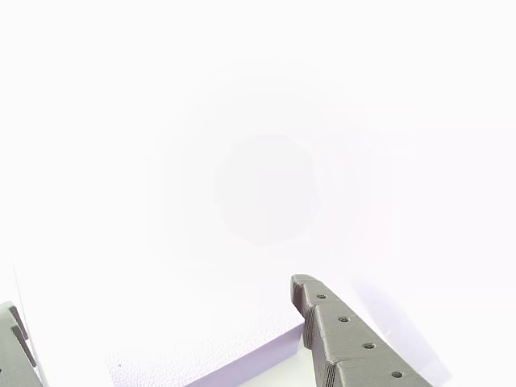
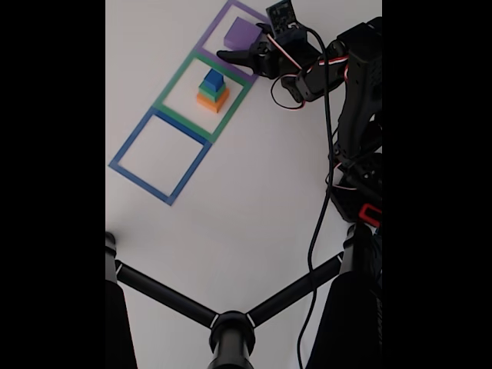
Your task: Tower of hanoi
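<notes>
**Now over the purple block, jaws apart**

Up at the far end of the fixed view my gripper (image 2: 244, 48) sits at the purple block (image 2: 241, 33), one dark finger (image 2: 233, 56) reaching along the block's near side. Whether I touch the block I cannot tell from there. In the other view my two grey fingers stand wide apart with nothing clamped between them: one finger (image 1: 355, 343) at the lower right, its face dotted with small holes, a corner of the other at the lower left edge. Between them lies the block (image 1: 242, 363), its top washed nearly white by glare, its lilac side showing along the lower edge. The right finger stands just beside the block's corner.

The block is flat, square and pale purple, the widest piece of the set. It lies inside the purple square (image 2: 231, 34), the farthest of three taped outlines on the white table (image 2: 254, 200).

Next nearer, the green square (image 2: 173, 80) holds a stack (image 2: 213, 89): an orange slab at the bottom, a green one on it, a small blue cube on top, each narrower than the one below. The stack stands upright, toward the right of its square.

Nearest and leftmost, the blue square (image 2: 129, 143) shows bare table within.

My arm (image 2: 354, 84) runs down the right side, trailing a black cable (image 2: 317, 231).
</notes>
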Motion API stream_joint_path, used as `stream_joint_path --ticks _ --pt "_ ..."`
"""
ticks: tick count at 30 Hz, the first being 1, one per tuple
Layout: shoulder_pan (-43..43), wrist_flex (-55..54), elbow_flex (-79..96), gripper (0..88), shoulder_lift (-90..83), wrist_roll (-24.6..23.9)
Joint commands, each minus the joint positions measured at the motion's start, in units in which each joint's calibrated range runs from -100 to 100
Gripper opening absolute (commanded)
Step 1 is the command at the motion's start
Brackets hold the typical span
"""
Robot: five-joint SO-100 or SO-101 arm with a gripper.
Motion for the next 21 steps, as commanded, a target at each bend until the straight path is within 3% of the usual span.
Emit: stream_joint_path --ticks 1,21 --pt "-0.09 -1.32 -1.91 38.6 -0.6 0.0" --pt "-0.09 -1.32 -2.1 35.2 -0.28 0.0"
